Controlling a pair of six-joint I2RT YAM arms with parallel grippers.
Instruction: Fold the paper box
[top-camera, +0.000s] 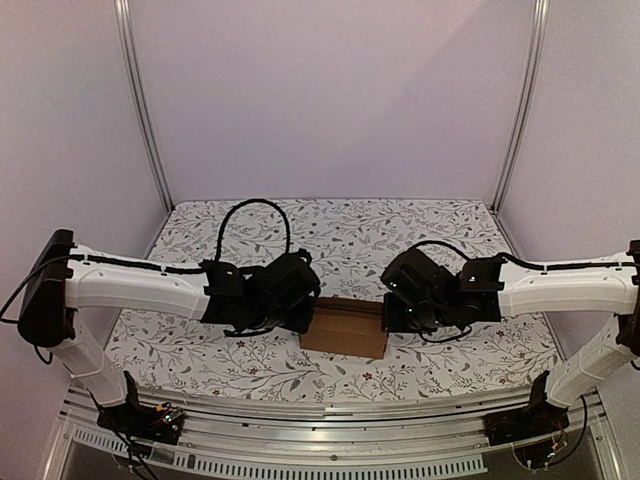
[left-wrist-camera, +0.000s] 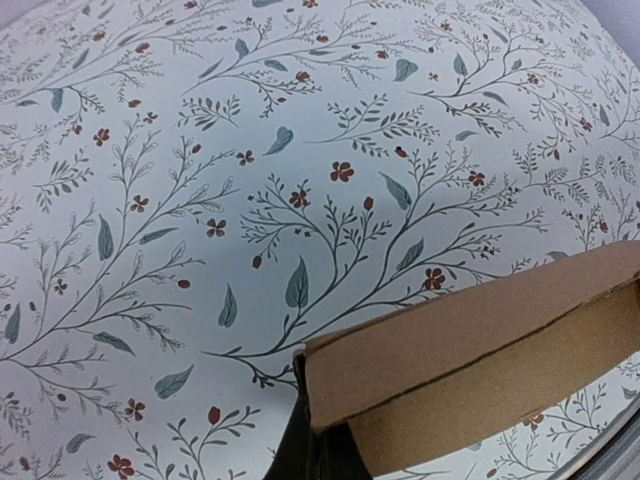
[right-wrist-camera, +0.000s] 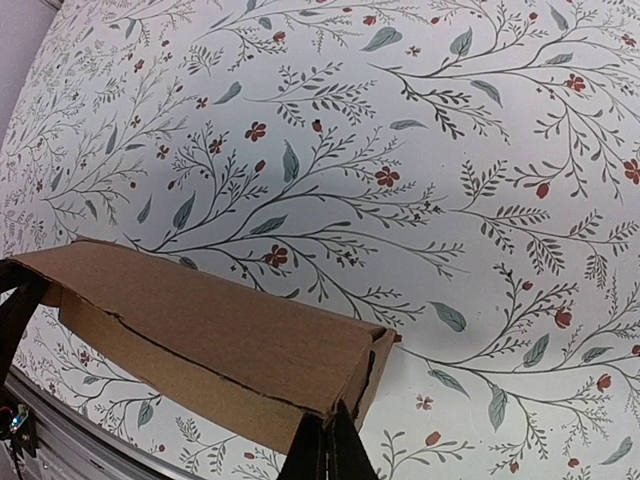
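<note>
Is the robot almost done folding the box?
Partway. The paper box already has a carton shape, not a flat sheet. The left gripper and right gripper each pinch one end. A long seam on its side looks unclosed, so flaps probably need tucking.

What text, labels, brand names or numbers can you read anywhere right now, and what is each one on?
No readable text in any view.
The paper box: plain brown cardboard, with no print on the faces that show.
The table cover: leaf and flower pattern only, no lettering.
The left arm and right arm: white casings, no legible marking.
</note>
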